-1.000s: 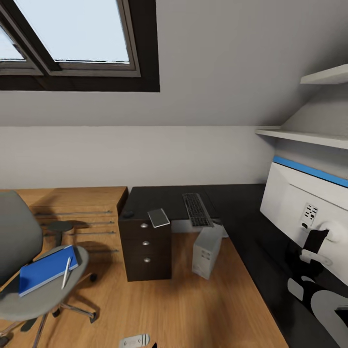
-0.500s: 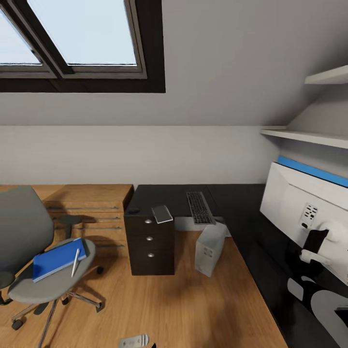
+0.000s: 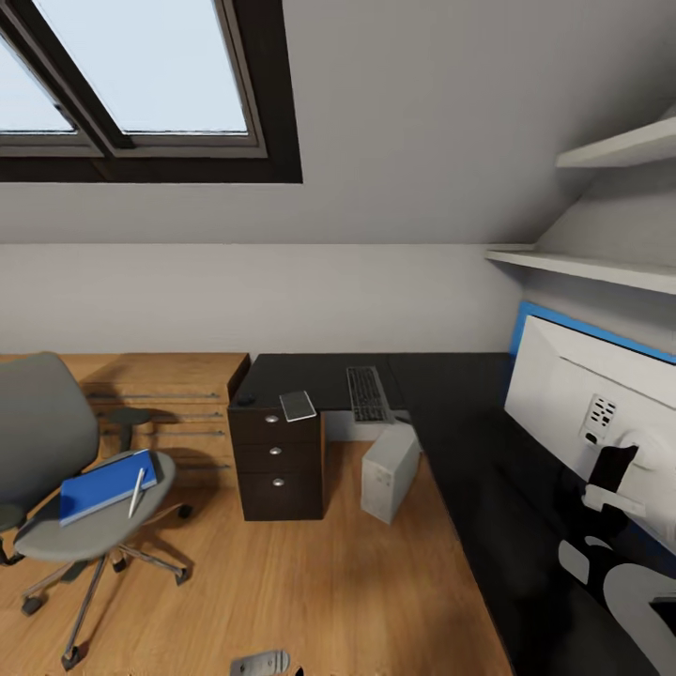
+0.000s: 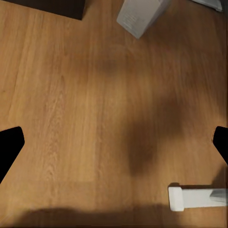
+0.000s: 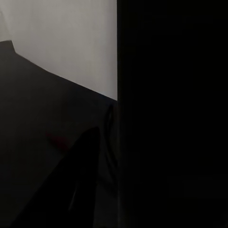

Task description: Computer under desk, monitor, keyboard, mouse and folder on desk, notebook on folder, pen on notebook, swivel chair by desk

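the folder (image 3: pixel 105 484) lies on the chair (image 3: pixel 56 469) seat at left, with the pen (image 3: pixel 137 491) on it. on the far surface (image 3: pixel 319 376) sit the keyboard (image 3: pixel 367 393), the notebook (image 3: pixel 298 406) and the mouse (image 3: pixel 246 399). the computer (image 3: pixel 390 471) stands on the floor by it; the monitor (image 3: pixel 587 413) is at right. the left hand (image 4: pixel 114 142) is released over the floor. i cannot tell the right hand's state.
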